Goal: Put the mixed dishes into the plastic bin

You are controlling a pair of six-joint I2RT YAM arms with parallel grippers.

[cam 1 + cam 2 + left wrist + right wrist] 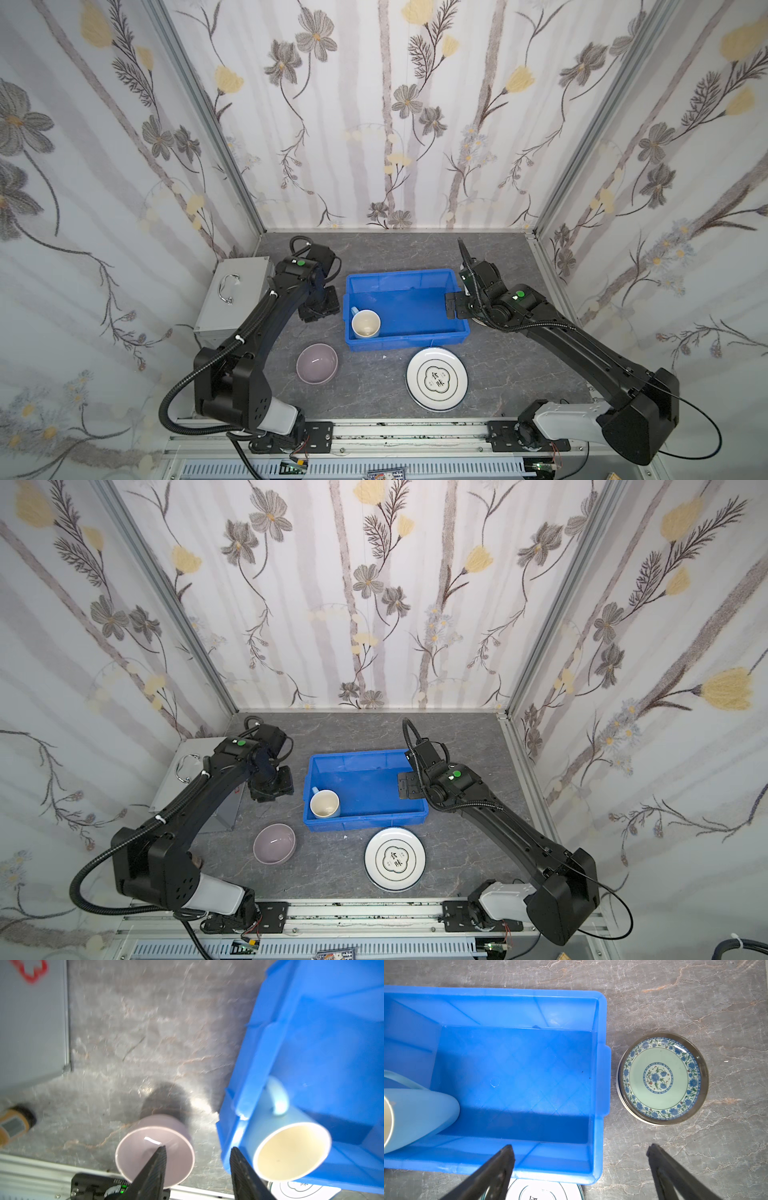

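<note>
The blue plastic bin (407,274) sits mid-table in both top views. A pale blue mug (365,324) with a cream inside stands in its near left corner. A lilac bowl (316,363) and a white plate (437,379) rest on the table in front of the bin. My left gripper (197,1150) hangs open and empty just left of the bin (259,1043), above the table between the bowl (135,1151) and the mug (291,1151). My right gripper (580,1147) stands wide open over the bin's right end (601,1064). A teal-patterned plate (662,1078) tops a small stack right of the bin.
A grey metal case (237,291) with a handle lies at the left wall. In the left wrist view a small orange bottle with a dark cap (14,1126) lies near the case (31,1022). The right arm hides the plate stack in both top views.
</note>
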